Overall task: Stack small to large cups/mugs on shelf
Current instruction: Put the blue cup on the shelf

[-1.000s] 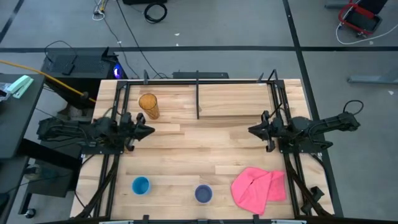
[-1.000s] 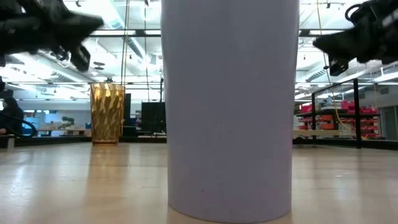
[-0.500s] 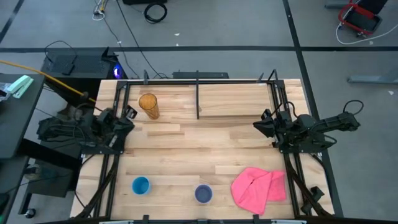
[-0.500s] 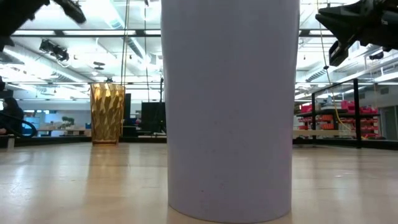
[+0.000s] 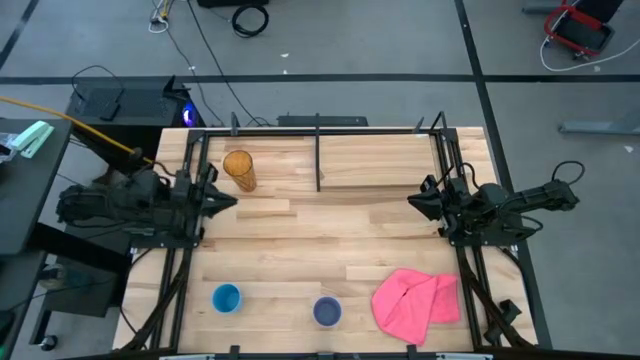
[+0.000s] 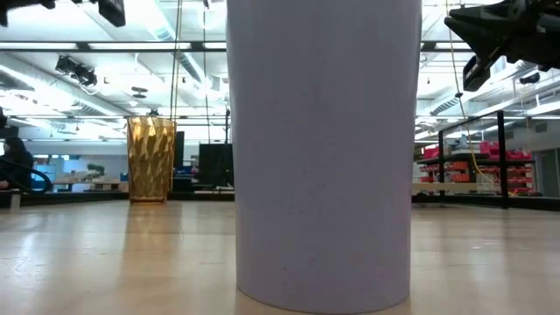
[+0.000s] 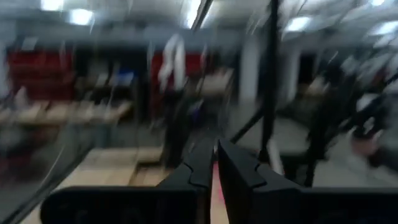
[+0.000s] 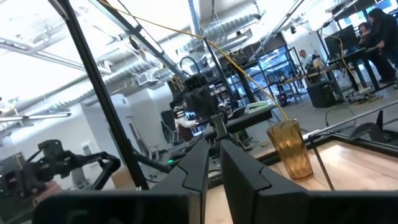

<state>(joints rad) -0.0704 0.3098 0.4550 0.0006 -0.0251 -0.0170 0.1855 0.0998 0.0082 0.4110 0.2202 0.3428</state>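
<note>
The amber ribbed tumbler (image 5: 238, 170) stands upright on its base at the table's far left; it also shows in the low view (image 6: 150, 159) and the right wrist view (image 8: 289, 149). The bright blue cup (image 5: 226, 298) and the lavender cup (image 5: 327, 312) stand near the front edge; the lavender cup fills the low view (image 6: 324, 149). The shelf (image 5: 385, 160) lies along the far side. My left gripper (image 5: 228, 201) hovers shut and empty just near of the tumbler. My right gripper (image 5: 412, 205) hovers shut and empty at the right.
A pink cloth (image 5: 417, 300) lies crumpled at the front right. Black frame rods (image 5: 180, 250) run along both side edges, and an upright post (image 5: 318, 150) stands at the far middle. Bare wood (image 5: 320, 235) lies between the two grippers.
My left gripper has risen out of the low view, drawn back toward the table's left edge, then come a little back toward the tumbler. My right gripper has risen and drawn slightly toward the right edge. The cups have not moved.
</note>
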